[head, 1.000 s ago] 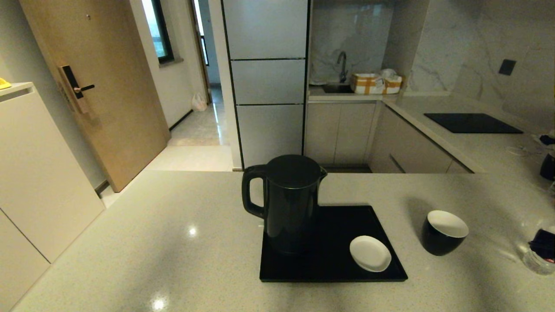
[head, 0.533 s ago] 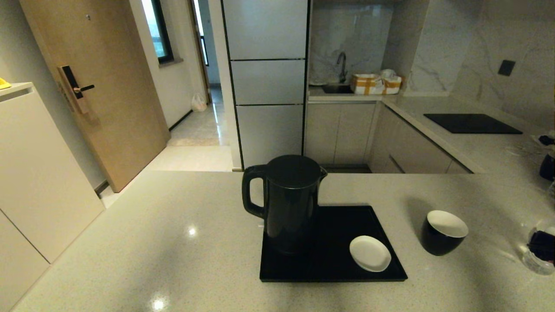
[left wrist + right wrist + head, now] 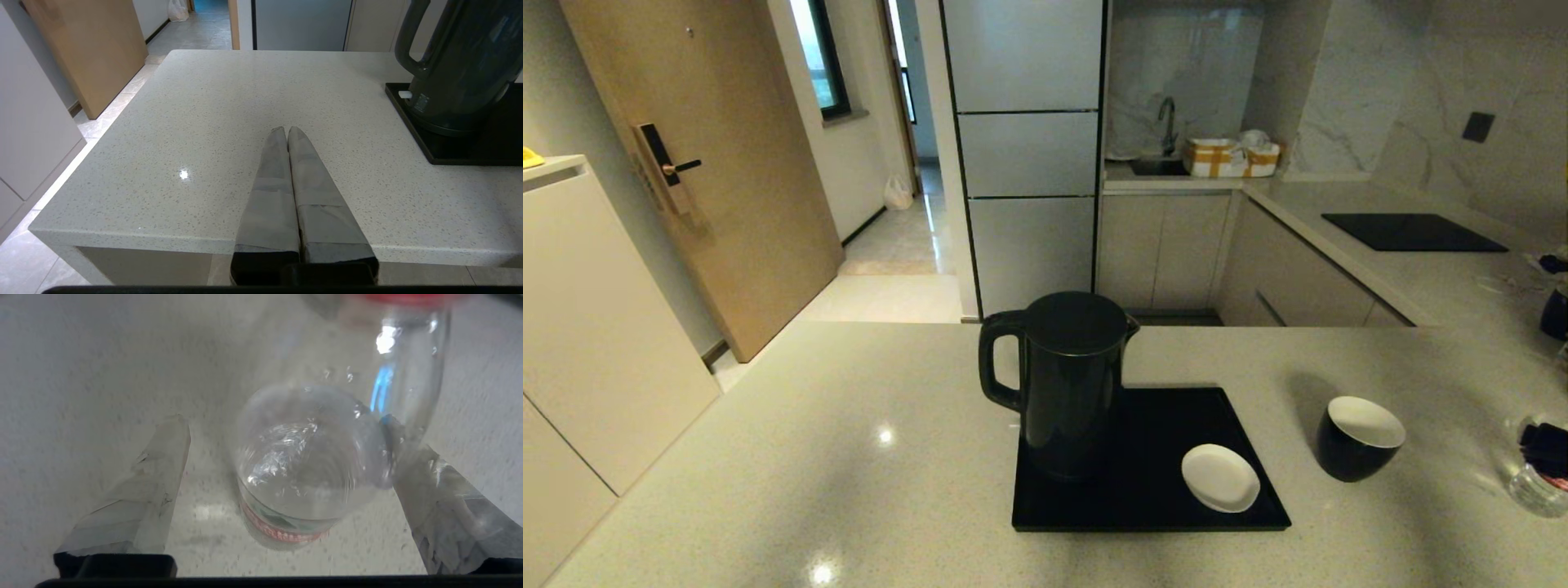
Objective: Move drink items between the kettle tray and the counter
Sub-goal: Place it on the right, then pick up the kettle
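Note:
The tall black kettle (image 3: pixel 1068 384) stands on its base at the left of the black kettle tray (image 3: pixel 1152 506). The black cup (image 3: pixel 1357 438), white inside, sits on the beige counter (image 3: pixel 849 457) right of the tray. At the far right edge my right gripper (image 3: pixel 1545 451) hangs over the clear bottle (image 3: pixel 1534 492). In the right wrist view the bottle (image 3: pixel 306 465) with its red label stands between the spread fingers of the open right gripper (image 3: pixel 282 422), close against one finger, with a gap to the other. My left gripper (image 3: pixel 287 130) is shut and empty over the counter's near edge, left of the kettle (image 3: pixel 461 65).
A small white saucer (image 3: pixel 1220 478) lies on the tray's right front. A black glass cooktop (image 3: pixel 1413 232) is set in the side worktop at the back right. The counter's left and far edges drop to the floor.
My right gripper has shifted slightly at the frame's right edge by the bottle. Kettle, cup, saucer and tray have not moved.

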